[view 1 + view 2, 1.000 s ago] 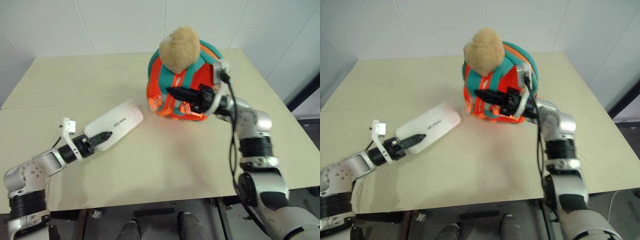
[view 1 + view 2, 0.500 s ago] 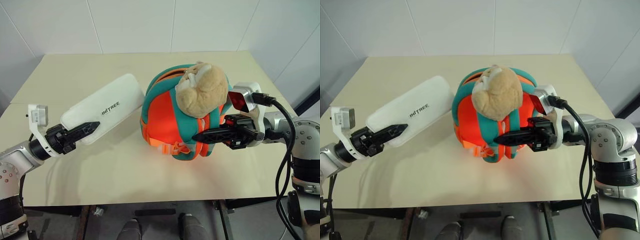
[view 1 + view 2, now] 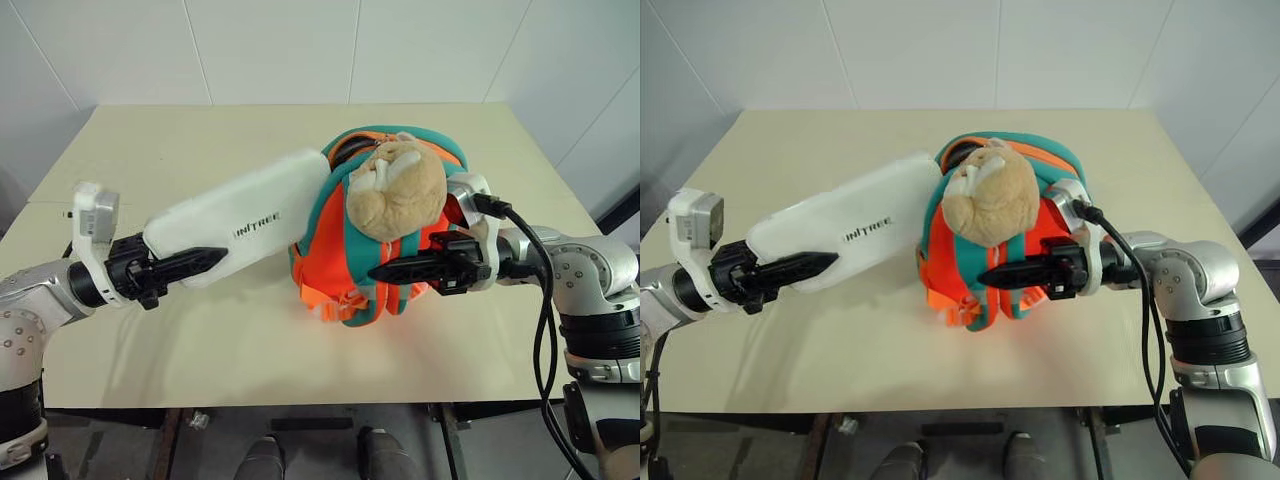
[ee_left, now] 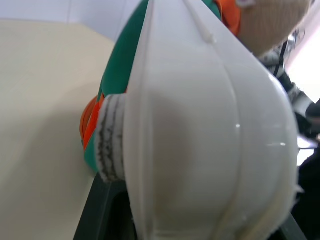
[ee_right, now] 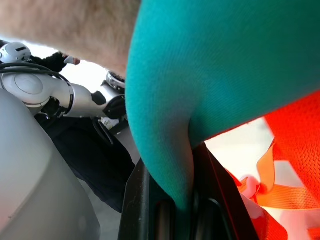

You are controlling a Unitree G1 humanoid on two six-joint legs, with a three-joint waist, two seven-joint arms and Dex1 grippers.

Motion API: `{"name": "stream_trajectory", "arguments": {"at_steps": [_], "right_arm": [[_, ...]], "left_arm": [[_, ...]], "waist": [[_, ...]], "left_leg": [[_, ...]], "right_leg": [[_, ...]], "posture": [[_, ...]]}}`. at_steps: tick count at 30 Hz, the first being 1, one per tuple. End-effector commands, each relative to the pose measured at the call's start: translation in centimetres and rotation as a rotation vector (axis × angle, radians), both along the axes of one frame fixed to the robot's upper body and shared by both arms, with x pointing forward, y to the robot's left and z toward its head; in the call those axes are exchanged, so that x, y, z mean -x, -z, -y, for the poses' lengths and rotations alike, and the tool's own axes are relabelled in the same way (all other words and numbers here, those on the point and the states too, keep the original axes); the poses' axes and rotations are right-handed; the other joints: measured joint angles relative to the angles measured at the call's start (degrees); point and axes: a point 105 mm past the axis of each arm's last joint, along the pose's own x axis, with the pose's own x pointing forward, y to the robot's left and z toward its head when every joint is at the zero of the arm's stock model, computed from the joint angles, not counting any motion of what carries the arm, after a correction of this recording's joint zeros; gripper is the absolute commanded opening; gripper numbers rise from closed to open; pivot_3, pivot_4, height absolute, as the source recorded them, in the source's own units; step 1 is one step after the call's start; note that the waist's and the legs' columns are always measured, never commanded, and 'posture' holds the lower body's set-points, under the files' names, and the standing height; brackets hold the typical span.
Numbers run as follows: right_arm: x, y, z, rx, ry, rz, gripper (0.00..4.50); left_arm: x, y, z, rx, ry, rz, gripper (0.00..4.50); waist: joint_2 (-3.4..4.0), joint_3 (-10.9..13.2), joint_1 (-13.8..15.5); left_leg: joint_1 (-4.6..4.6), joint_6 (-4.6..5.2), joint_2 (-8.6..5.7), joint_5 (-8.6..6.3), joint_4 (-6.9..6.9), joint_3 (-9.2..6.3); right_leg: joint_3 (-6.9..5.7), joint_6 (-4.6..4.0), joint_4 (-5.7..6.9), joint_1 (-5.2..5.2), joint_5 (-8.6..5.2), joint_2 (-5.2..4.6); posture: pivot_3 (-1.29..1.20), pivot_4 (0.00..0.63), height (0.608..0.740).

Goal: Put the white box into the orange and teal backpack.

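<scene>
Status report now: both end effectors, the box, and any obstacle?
Left end effector shut on white box, far end at backpack opening. Right end effector shut on teal strap. Plush head beside opening.

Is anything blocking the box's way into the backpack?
Nothing visible. The left tool holds the box with its far end at the backpack's opening, beside the plush head. The right tool pinches a teal strap.

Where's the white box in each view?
Left eye: white box left of centre, far end at the backpack.
Right eye: left of centre.
Left wrist: looms close, across the middle.
Right wrist: not seen.
Shared landmark: the backpack's teal strap.
</scene>
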Motion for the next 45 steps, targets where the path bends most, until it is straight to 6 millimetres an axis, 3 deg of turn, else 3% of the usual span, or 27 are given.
{"name": "stream_trajectory", "arguments": {"at_steps": [1,4,10,12,18,22,23,26,31,33,37,41,45], "right_arm": [[0.3,-0.8,-0.3,-0.023,-0.023,0.048,0.02],[0.3,-0.7,-0.5,-0.025,-0.028,0.048,0.02],[0.5,-0.6,-1.0,-0.028,-0.034,0.055,0.02],[0.5,-0.6,-1.0,-0.032,-0.029,0.061,0.02],[0.9,-0.4,-1.2,-0.040,-0.007,0.073,0.02],[1.1,-0.4,-1.1,-0.050,0.010,0.075,0.02],[1.1,-0.4,-1.1,-0.052,0.014,0.074,0.00],[1.2,-0.2,-0.9,-0.049,0.024,0.071,0.00],[0.9,0.1,-0.9,-0.050,0.038,0.067,0.00],[0.7,0.2,-1.1,-0.051,0.040,0.065,0.00],[0.3,0.4,-1.3,-0.049,0.036,0.065,0.00],[-0.1,0.5,-1.5,-0.047,0.030,0.066,0.00],[-0.5,0.6,-1.7,-0.046,0.019,0.068,0.00]], "left_arm": [[-0.9,0.9,0.9,-0.234,0.071,0.111,1.37],[-3.7,0.4,2.1,-0.339,0.070,0.175,1.37],[-8.3,-2.1,10.2,-0.411,0.166,0.281,1.37],[-8.4,-2.5,13.0,-0.399,0.250,0.304,1.37],[-8.5,-2.2,17.4,-0.329,0.371,0.288,1.37],[-9.1,-1.2,16.7,-0.321,0.341,0.260,1.37],[-9.3,-1.2,16.5,-0.323,0.323,0.259,2.12],[-9.7,-1.8,15.0,-0.310,0.268,0.295,2.94],[-9.5,-4.2,10.8,-0.309,0.213,0.429,4.35],[-6.7,-6.5,9.3,-0.200,0.345,0.456,4.35],[-5.1,-7.9,7.5,-0.227,0.329,0.494,4.35],[-2.8,-9.3,7.9,-0.183,0.351,0.523,4.35],[-1.0,-10.2,9.5,-0.149,0.385,0.557,4.35]], "waist": [[0.00,0.00,0.11],[0.00,0.00,0.33],[0.00,0.00,0.86],[0.00,0.00,0.86],[0.02,0.00,-0.17],[0.01,0.00,0.12],[0.02,0.00,0.13],[0.01,0.00,0.13],[0.02,0.01,-0.54],[0.02,0.01,-0.61],[0.03,0.01,-0.45],[0.02,0.01,0.02],[0.02,0.01,-0.08]], "left_leg": [[0.00,0.00,0.00,0.00,-0.01,-0.01],[0.01,0.01,-0.02,0.01,0.03,0.00],[-0.13,0.06,-0.09,0.05,0.17,-0.11],[-0.17,0.06,-0.09,0.05,0.16,-0.14],[-0.28,0.03,-0.09,0.07,0.08,-0.05],[-0.32,0.02,-0.10,0.06,0.12,-0.06],[-0.32,0.02,-0.11,0.06,0.14,-0.06],[-0.30,0.06,-0.12,0.05,0.19,-0.09],[-0.22,0.08,-0.11,0.06,0.19,-0.08],[-0.22,0.08,-0.10,0.11,0.19,-0.09],[-0.26,0.07,-0.08,0.12,0.19,-0.10],[-0.26,0.07,-0.09,0.13,0.22,-0.11],[-0.26,0.08,-0.09,0.14,0.27,-0.12]], "right_leg": [[-0.01,0.00,-0.02,0.00,0.00,0.00],[-0.02,0.01,-0.03,0.04,0.01,0.00],[-0.04,0.24,-0.07,0.12,0.17,0.01],[-0.04,0.27,-0.01,0.10,0.17,0.01],[-0.03,0.34,-0.02,-0.03,0.06,-0.01],[-0.02,0.35,0.00,-0.02,0.03,-0.03],[-0.02,0.35,0.02,-0.01,0.03,-0.05],[-0.02,0.35,0.11,-0.01,0.03,-0.04],[0.02,0.31,0.26,-0.14,0.01,-0.03],[0.01,0.25,0.41,-0.19,-0.02,-0.02],[0.02,0.19,0.66,-0.29,-0.05,-0.02],[0.02,0.19,0.79,-0.28,-0.05,-0.02],[0.02,0.19,0.78,-0.28,-0.05,-0.01]], "posture": [[0.00,0.150,0.740],[0.00,0.150,0.740],[0.00,0.150,0.740],[0.00,0.150,0.740],[0.00,0.150,0.740],[0.00,0.150,0.740],[0.00,0.150,0.740],[0.00,0.150,0.740],[0.00,0.150,0.740],[0.00,0.150,0.740],[0.00,0.150,0.740],[0.00,0.150,0.740],[0.00,0.150,0.740]]}}
